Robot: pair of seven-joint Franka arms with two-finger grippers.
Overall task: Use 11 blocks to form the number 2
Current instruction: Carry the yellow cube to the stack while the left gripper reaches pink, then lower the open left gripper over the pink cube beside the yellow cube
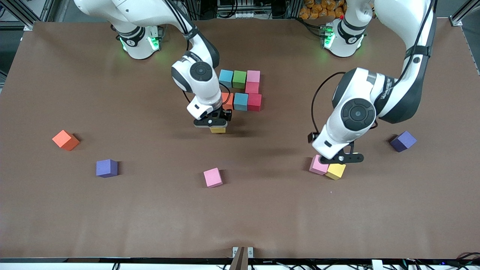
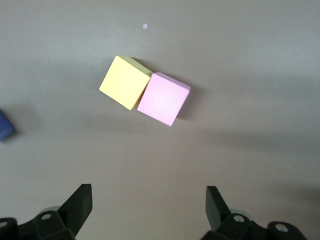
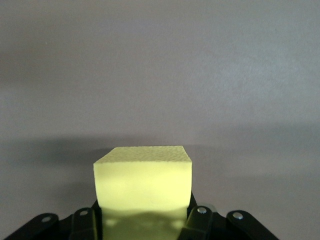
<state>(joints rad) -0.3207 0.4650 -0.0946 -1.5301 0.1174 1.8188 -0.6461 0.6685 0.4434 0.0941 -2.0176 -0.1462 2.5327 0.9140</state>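
A partial figure of touching cubes lies mid-table: light blue (image 1: 226, 78), green (image 1: 239, 79) and pink (image 1: 253, 76) in a row, a red cube (image 1: 252, 87) under the pink, then orange (image 1: 227, 100), light blue (image 1: 240, 101) and red (image 1: 254, 102). My right gripper (image 1: 216, 125) is shut on a yellow cube (image 1: 218, 130) (image 3: 143, 187), over the table right by the figure's orange cube. My left gripper (image 1: 339, 162) (image 2: 148, 192) is open and empty above a touching pink cube (image 1: 318, 165) (image 2: 164, 98) and yellow cube (image 1: 335, 171) (image 2: 125, 82).
Loose cubes lie on the brown table: orange (image 1: 65, 140) and purple (image 1: 107, 168) toward the right arm's end, pink (image 1: 213, 177) nearer the front camera than the figure, and purple (image 1: 403, 141) toward the left arm's end, also at the left wrist view's edge (image 2: 4, 125).
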